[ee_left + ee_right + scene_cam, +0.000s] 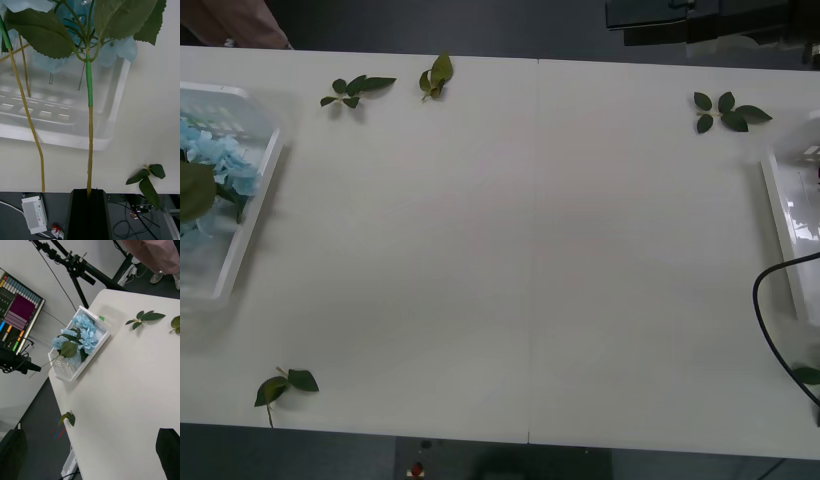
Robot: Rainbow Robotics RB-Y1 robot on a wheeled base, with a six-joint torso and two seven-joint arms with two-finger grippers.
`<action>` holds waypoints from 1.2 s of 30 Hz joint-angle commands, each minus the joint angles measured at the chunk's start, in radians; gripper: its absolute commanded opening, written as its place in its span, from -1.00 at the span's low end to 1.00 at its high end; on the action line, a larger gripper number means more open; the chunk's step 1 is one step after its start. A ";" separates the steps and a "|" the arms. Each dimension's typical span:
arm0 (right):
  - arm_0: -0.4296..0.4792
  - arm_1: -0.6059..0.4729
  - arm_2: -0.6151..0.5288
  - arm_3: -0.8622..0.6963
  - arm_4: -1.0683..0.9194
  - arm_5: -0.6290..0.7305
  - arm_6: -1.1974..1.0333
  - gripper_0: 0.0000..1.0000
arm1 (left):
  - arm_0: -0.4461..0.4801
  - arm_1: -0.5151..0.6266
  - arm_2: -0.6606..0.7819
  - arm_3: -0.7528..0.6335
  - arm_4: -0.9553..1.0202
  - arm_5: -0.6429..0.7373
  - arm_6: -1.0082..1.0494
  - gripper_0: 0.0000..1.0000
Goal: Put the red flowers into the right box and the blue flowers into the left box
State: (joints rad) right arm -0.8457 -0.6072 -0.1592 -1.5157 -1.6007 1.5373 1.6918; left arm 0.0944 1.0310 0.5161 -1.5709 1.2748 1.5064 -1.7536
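Blue flowers [112,52] held by the stem over the left box [67,112].

Pale clusters [215,165] heaped in that tray at the table's [520,250] left edge; one stem [89,142] pinched at its tip between the pressed-together black fingers of the left gripper [89,195], bloom hanging above the ribbed floor. Probably light and floppy, wire stem stiff enough to carry: best gripped low on the stem, never on the soft petals. Right box [792,215] at the far right edge. Right gripper [90,474] raised high, fingers spread wide. Loose leaf sprigs [358,88] scattered about.
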 commanded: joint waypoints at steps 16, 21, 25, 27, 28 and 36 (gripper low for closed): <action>0.165 -0.235 -0.016 -0.034 -0.093 0.010 0.477 1.00 | 0.082 0.050 0.067 0.012 0.101 -0.107 -0.175 1.00; 0.198 -0.258 -0.074 -0.032 -0.093 0.076 0.571 1.00 | 0.085 0.050 0.104 -0.008 0.186 -0.103 -0.187 1.00; 0.231 -0.278 -0.138 -0.032 -0.091 0.144 0.654 1.00 | 0.085 0.050 0.122 -0.089 0.205 -0.103 -0.184 1.00; 0.249 -0.284 -0.171 -0.032 -0.091 0.176 0.697 1.00 | 0.083 0.050 0.122 -0.133 0.205 -0.107 -0.175 1.00; 0.254 -0.289 -0.180 -0.032 -0.091 0.182 0.709 1.00 | 0.083 0.050 0.122 -0.147 0.207 -0.114 -0.172 1.00; 0.280 -0.328 -0.230 0.065 -0.108 0.265 0.921 1.00 | 0.083 0.050 0.059 -0.227 0.345 -0.284 -0.139 1.00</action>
State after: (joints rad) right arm -0.5451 -0.8896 -0.3808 -1.4959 -1.6846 1.7879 2.5123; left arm 0.1670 1.0431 0.6028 -1.7720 1.5800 1.2794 -1.9130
